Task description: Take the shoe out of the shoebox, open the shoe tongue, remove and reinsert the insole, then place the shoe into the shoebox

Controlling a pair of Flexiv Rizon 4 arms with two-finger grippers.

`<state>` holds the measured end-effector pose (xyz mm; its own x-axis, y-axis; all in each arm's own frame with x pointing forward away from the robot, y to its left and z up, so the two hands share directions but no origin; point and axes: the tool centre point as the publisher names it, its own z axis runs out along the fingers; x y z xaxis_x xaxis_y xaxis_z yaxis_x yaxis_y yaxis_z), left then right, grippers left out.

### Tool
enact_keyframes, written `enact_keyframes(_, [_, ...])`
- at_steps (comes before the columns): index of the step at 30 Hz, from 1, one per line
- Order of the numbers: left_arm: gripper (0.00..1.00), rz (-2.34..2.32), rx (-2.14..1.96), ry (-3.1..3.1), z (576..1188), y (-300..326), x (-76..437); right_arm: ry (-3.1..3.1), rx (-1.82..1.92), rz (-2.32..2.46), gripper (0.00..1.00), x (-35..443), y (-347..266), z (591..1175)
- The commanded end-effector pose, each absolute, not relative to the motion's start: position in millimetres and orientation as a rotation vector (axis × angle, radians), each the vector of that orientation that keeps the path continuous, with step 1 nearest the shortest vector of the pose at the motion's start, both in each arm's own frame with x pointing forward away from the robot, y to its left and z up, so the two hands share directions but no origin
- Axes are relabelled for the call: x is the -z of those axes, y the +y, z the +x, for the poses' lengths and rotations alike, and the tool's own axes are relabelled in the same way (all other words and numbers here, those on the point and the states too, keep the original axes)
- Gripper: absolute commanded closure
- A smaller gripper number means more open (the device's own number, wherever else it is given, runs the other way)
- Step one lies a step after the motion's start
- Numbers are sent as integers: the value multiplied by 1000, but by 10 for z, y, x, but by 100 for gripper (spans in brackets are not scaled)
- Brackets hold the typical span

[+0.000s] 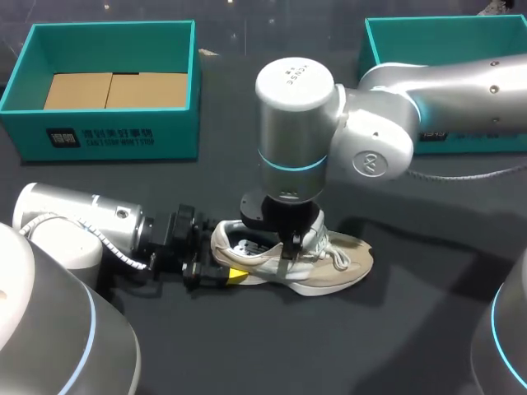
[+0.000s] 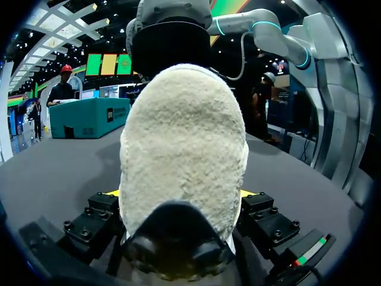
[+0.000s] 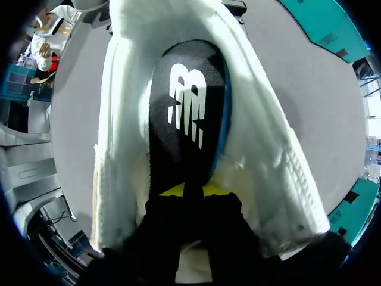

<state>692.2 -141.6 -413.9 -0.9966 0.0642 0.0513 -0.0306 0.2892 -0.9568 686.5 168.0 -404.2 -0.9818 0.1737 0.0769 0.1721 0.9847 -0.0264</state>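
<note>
Shoe (image 1: 329, 265), cream and white, standing on its sole on the table (image 1: 247, 354), near the middle, toe toward the right edge, heel toward the left. Well apart from both boxes. Left gripper (image 1: 226, 272) low over the table at the heel, clamped on it from two sides, fuzzy heel collar filling the gap between the yellow tips. Right arm in from the right, wrist upright over the shoe, right gripper (image 3: 187, 191) down inside the opening, tips pressed together and touching the near end of the black insole (image 3: 186, 113). Cannot tell if pinching any of it. Insole inside the shoe, white logo facing up, blue edge showing along one side. White laces (image 1: 336, 252) across the front part. Teal shoebox (image 1: 107, 132) at the far left corner, open-topped, brown cardboard (image 1: 114, 90) on its floor. Second teal box (image 1: 387, 45) at the far right corner, partly behind the right arm.
</note>
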Motion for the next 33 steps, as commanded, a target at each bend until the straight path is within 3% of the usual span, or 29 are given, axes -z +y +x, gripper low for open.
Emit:
enact_keyframes(1, [100,-29,-1828,-2459,6918,-1403,4139,-3062,11,-251,100,4159,1674,6725])
enact_keyframes(33, [100,-29,-1828,-2459,6918,-1403,4139,-3040,623,-95,100,3746,1587,6829])
